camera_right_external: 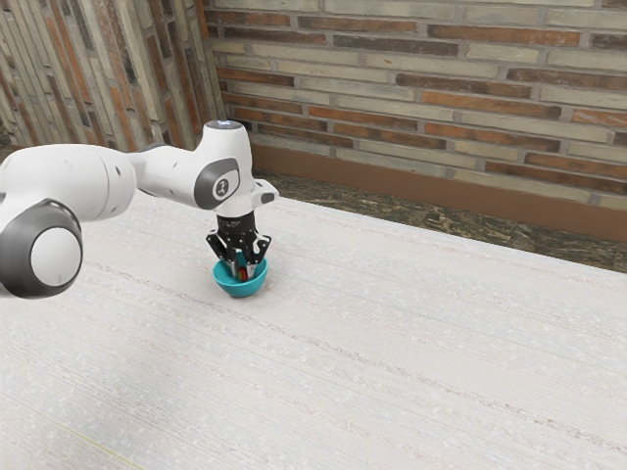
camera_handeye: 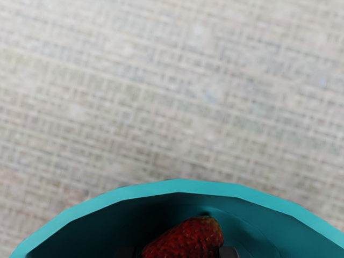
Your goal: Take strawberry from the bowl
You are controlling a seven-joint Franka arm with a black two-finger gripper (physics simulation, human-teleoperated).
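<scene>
Down inside the teal bowl (camera_right_external: 226,285) in the exterior view, my gripper (camera_right_external: 243,273) is shut on the strawberry (camera_right_external: 243,276), a small red patch between its two fingers. In the wrist view the bowl's rim (camera_handeye: 180,186) curves across the lower part. The red, seeded strawberry (camera_handeye: 185,239) lies inside that rim, with the dark tips of my gripper (camera_handeye: 178,252) against its two sides. The strawberry's lower part is cut off there, and the bowl's wall hides part of it in the exterior view.
The bowl stands on a pale, streaked table (camera_right_external: 392,362). A brick wall (camera_right_external: 421,88) rises behind the table's far edge, and the arm reaches in from the exterior view's left.
</scene>
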